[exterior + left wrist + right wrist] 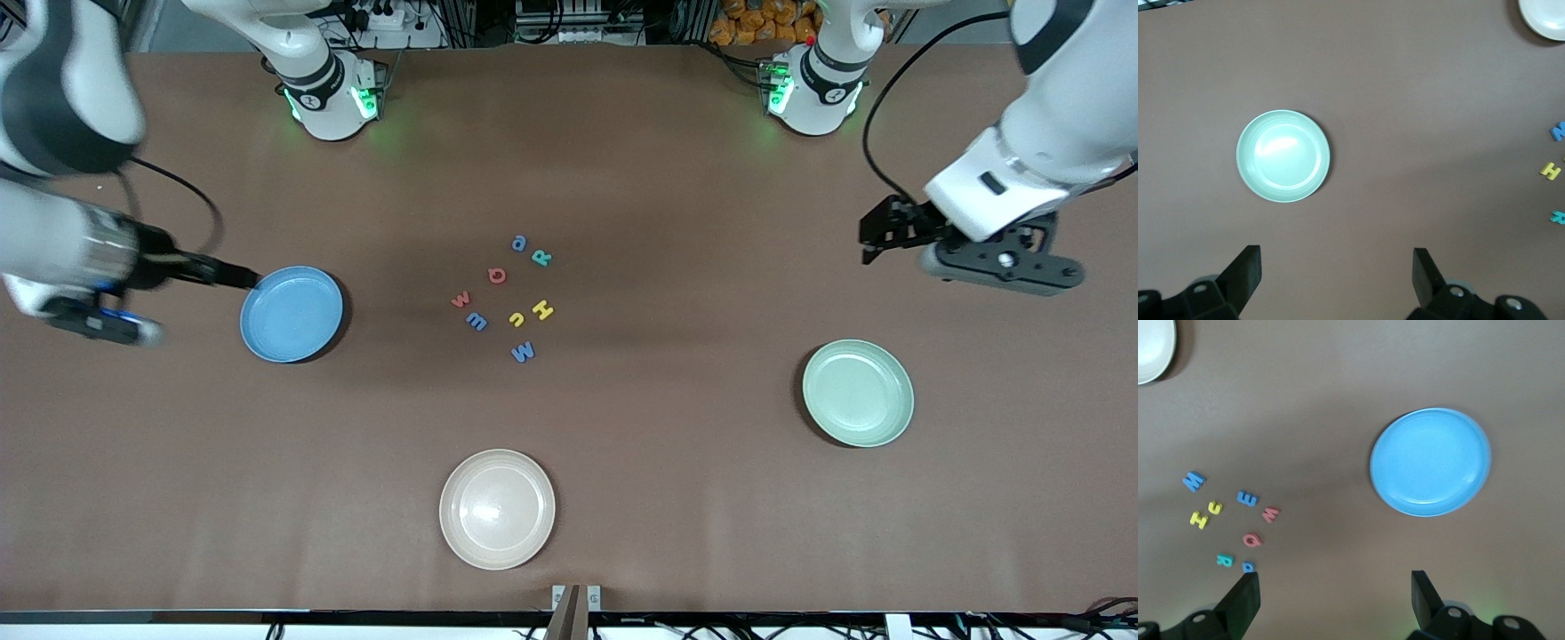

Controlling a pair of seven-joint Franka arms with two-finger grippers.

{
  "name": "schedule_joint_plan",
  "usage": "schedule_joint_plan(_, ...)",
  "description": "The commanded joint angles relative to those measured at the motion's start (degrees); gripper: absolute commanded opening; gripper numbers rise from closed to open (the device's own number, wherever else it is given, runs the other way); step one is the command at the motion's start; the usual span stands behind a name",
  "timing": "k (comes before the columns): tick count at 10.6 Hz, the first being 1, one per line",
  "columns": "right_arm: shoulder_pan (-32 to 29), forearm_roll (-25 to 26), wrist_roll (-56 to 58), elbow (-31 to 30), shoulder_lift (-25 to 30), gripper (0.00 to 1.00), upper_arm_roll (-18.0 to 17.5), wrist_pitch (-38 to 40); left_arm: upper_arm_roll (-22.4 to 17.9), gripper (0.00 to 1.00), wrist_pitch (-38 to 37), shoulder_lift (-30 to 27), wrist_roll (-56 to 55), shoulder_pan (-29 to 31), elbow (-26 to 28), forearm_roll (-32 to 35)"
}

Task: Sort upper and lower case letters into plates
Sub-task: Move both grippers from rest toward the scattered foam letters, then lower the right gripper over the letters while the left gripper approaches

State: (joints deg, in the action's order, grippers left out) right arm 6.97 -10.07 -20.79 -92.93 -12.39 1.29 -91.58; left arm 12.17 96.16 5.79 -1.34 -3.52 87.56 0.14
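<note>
Brown tabletop (622, 498) stretches beneath two white Franka arms, cables and shelving crowding its robot edge. Both arms are moving, hands raised: the right hand (1335, 600), fingers spread wide, hangs beside the blue plate (292, 314); the left hand (1337, 277), equally wide, hovers near the mint green plate (858, 392). Each plate sits toward its own arm's end, apparently so either arm can drop letters within reach. A cream plate (497, 508) lies nearer the front camera than the letters. Eight toy letters (507, 298) cluster between the coloured plates, none sorted yet.
</note>
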Motion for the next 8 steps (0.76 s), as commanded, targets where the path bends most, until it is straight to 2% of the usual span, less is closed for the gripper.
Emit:
schedule_joint_plan(1,3.9,-1.0,-9.7,-6.5,-2.3,1.0,-1.9,-9.2,0.6,1.0,3.6,1.4,-2.2,-4.0,1.6,-1.2)
schedule_joint_plan(3,5.0,-0.8,-15.3,-6.7,-5.6,1.0,-4.7,-11.3,0.7,1.0,7.5,3.2,-9.6,-8.8,3.7,-0.5)
schedule_joint_plan(6,5.8,-1.1,-19.1,-9.4,-10.5,1.0,-5.1,-14.6,0.6,1.0,11.3,8.3,-11.3,-15.0,3.8,1.0)
schedule_joint_plan(8,7.4,-1.7,-24.6,-13.4,-11.9,1.0,-6.2,-22.7,0.6,1.0,12.8,9.5,-11.6,-18.8,3.9,4.2)
